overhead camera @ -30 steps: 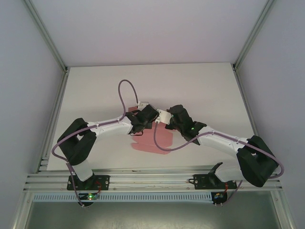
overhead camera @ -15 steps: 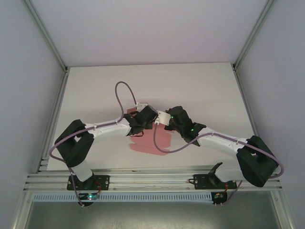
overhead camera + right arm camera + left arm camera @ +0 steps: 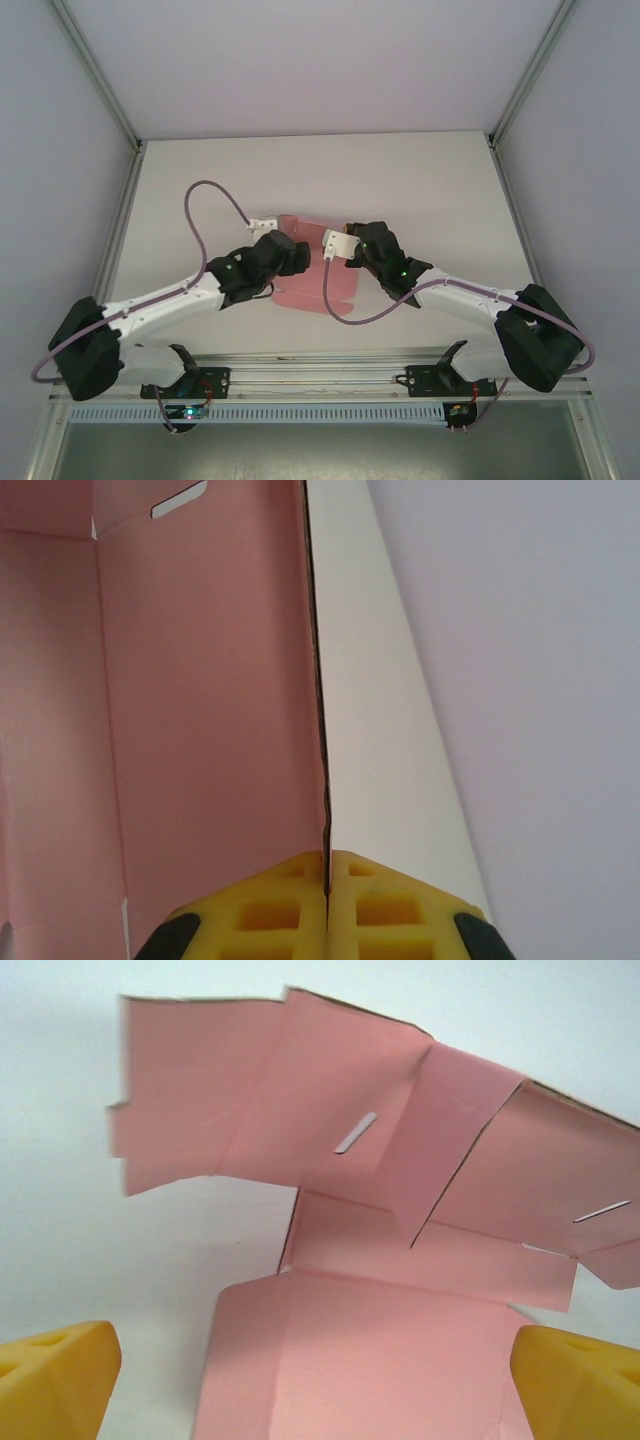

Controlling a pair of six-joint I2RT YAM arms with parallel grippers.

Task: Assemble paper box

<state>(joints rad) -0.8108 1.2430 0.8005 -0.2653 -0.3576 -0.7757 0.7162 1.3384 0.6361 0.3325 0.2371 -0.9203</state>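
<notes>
the pink paper box (image 3: 312, 285) lies near the middle of the white worktop (image 3: 440, 190), between the two arms. it is half folded: the near panel is flat, and some side panels and flaps stand up. the left tool (image 3: 320, 1390) is released. its yellow fingers (image 3: 55, 1375) are wide apart, one at each side of the near panel. the right tool (image 3: 327, 905) is clenched on the edge of one upright panel, and the thin card runs between its two yellow tips.
</notes>
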